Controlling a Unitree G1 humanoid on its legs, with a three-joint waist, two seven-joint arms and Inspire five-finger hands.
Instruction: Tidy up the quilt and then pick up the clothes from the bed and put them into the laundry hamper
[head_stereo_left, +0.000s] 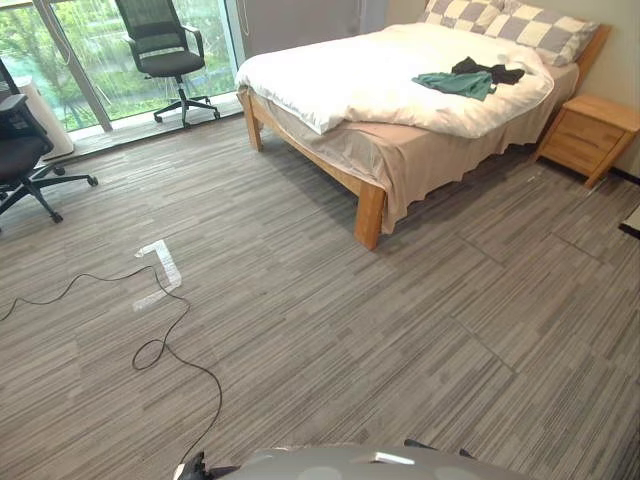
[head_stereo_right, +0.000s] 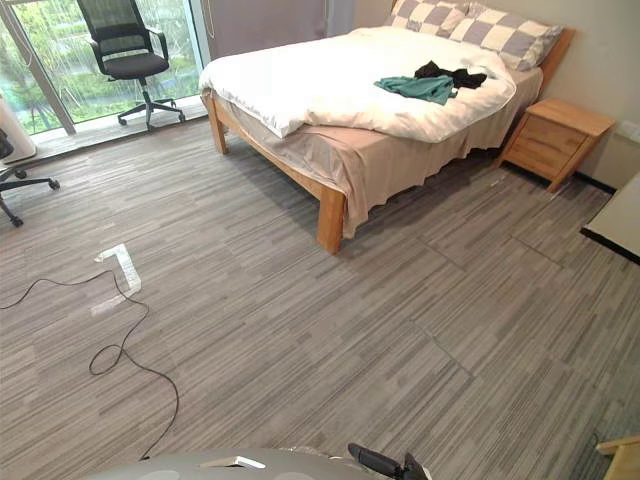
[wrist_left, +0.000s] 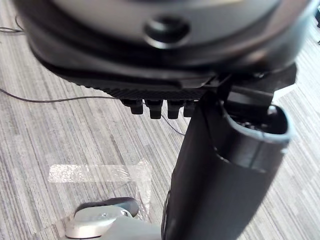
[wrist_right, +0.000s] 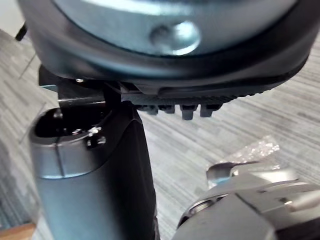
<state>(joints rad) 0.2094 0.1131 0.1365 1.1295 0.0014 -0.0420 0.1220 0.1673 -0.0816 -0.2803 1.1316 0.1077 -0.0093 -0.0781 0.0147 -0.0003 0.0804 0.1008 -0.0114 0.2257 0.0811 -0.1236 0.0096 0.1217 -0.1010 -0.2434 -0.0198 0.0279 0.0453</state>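
Observation:
Across the room a wooden bed carries a white quilt, spread out, slightly rumpled and hanging over the near side. A green garment and a black garment lie crumpled together on the quilt, close to the checked pillows. My left hand hangs low over the floor, far from the bed, its fingers relaxed and holding nothing. My right hand hangs the same way above the floor, fingers loose and empty.
A wooden nightstand stands to the right of the bed. Two black office chairs stand by the glass doors at the left. A white tape mark lies on the wide grey floor between me and the bed.

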